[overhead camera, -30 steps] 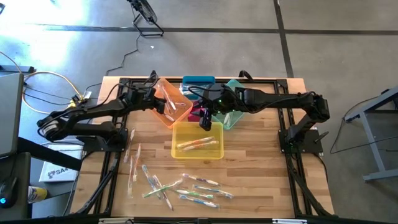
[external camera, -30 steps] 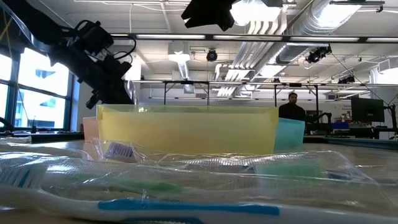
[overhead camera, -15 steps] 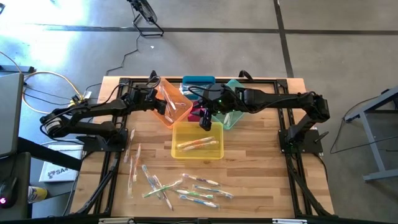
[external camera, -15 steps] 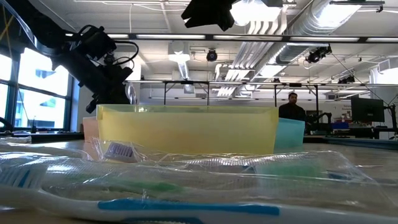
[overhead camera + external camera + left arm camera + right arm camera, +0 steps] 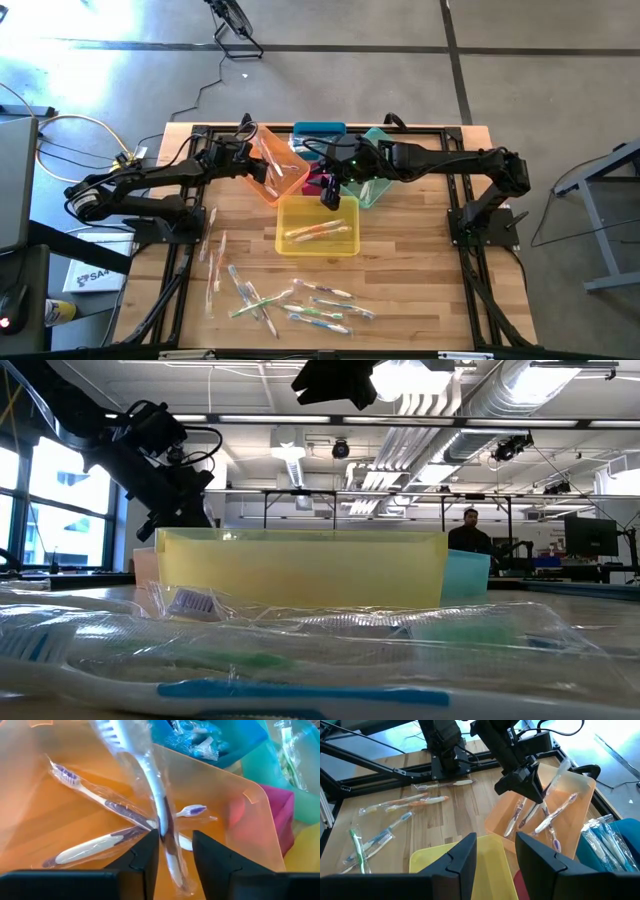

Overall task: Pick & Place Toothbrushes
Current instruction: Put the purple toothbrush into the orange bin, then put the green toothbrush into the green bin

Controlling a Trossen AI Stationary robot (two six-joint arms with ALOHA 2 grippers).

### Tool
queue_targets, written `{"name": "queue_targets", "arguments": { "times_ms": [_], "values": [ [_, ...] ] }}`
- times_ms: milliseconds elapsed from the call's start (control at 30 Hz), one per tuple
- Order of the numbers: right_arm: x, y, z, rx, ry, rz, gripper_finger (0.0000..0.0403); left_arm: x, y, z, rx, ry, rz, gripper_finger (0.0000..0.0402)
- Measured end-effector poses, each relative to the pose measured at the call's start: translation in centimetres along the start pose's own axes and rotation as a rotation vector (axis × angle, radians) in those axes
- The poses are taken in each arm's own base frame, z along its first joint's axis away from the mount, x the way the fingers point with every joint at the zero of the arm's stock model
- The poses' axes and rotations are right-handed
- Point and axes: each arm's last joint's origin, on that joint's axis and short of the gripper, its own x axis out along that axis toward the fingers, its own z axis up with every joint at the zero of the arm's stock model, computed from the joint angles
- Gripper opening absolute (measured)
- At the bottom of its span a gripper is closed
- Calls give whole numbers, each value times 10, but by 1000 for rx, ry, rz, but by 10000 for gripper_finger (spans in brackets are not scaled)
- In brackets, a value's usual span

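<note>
The step in hand appears to be a release into the orange bin (image 5: 277, 167), which sits upper centre-left in the high view. The left gripper (image 5: 173, 851) hangs over that bin with its jaws parted. A wrapped toothbrush (image 5: 150, 780) stands upright in the gap between them, the wrapper brushing one finger (image 5: 146, 857) and free of the other. It is judged let go or nearly so, not clamped.

To finish cleanly, the jaws should stay apart and the arm should lift straight up. This would let the clear wrapper slip free rather than drag out over the bin wall.

Two purple-accented toothbrushes (image 5: 100, 802) already lie crossed on the bin floor.

The right gripper (image 5: 330, 195) waits over the far edge of the yellow bin (image 5: 316, 236) at frame centre, jaws apart and empty; two brushes lie in that bin.

The remaining toothbrushes (image 5: 300, 300) lie scattered on the table (image 5: 420, 290), lower centre of the high view
</note>
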Motion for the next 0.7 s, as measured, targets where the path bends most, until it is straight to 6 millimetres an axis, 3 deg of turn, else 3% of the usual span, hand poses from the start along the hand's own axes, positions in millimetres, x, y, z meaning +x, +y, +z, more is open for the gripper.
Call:
{"name": "queue_targets", "arguments": {
  "times_ms": [300, 700],
  "values": [
    [0, 0, 0, 0, 0, 0, 128, 0, 0, 0, 49, 0, 1, 147],
    [0, 0, 0, 0, 0, 0, 128, 0, 0, 1, 56, -6, -1, 148]
  ]
}}
